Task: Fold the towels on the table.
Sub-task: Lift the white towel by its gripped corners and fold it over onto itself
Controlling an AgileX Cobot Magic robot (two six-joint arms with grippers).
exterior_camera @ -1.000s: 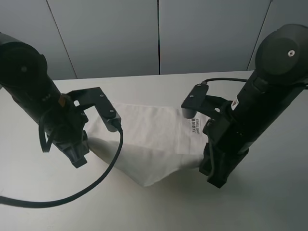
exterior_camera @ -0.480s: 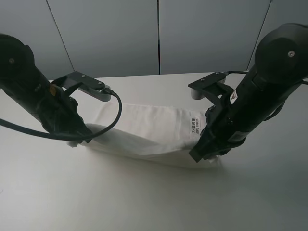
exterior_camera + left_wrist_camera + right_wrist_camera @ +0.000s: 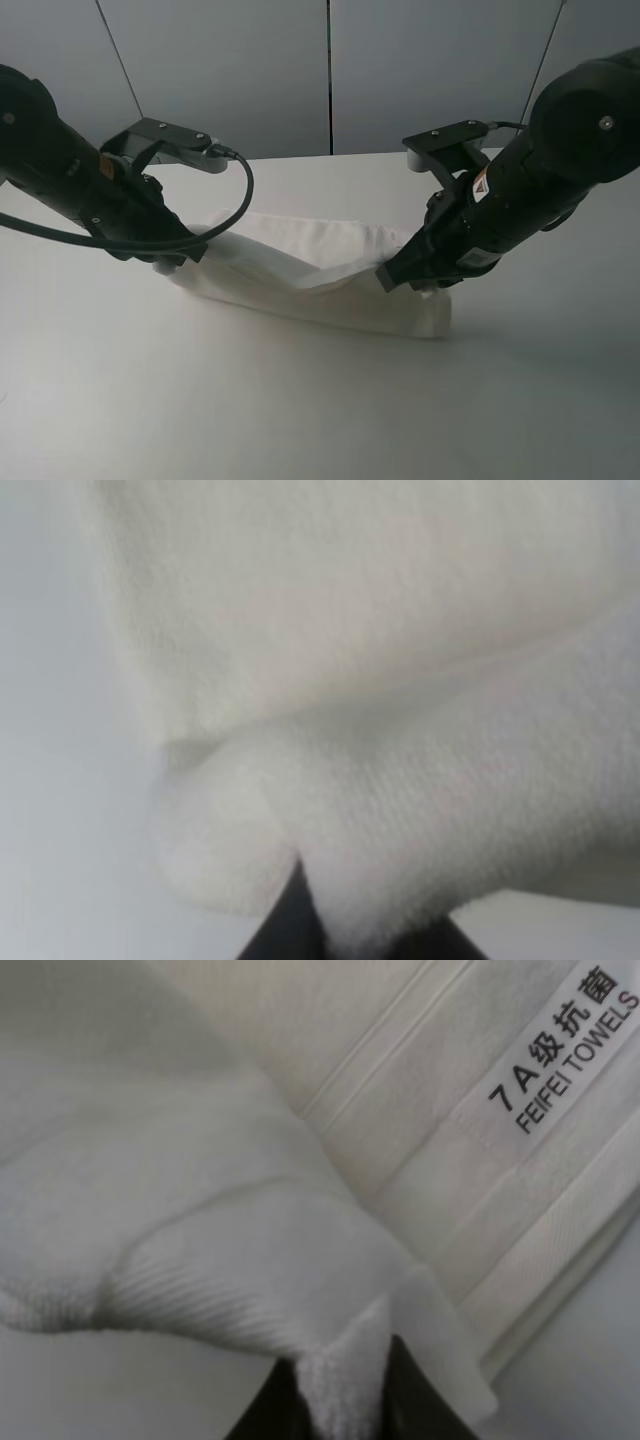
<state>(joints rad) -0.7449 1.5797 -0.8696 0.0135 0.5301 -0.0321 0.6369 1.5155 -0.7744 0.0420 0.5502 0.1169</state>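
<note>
The white towel (image 3: 310,275) lies across the middle of the table (image 3: 300,400), doubled over on itself. My left gripper (image 3: 172,262) is shut on its left end, holding the cloth well above the surface. My right gripper (image 3: 397,281) is shut on the right end in the same way. In the left wrist view, terry cloth (image 3: 400,710) fills the picture and is pinched at my left gripper (image 3: 350,942). In the right wrist view, my right gripper (image 3: 340,1405) pinches a fold; beyond it are the label (image 3: 565,1045) and the woven band (image 3: 440,1170).
A black cable (image 3: 246,195) loops from the left arm over the towel's left part. The table's far edge (image 3: 330,158) meets a grey panelled wall (image 3: 330,70). Bare table top stretches toward the near side.
Both grippers have moved toward the back of the table, dragging the towel's near edge up and over the rest. The hanging point of cloth is gone, and the label is now hidden in the exterior view.
</note>
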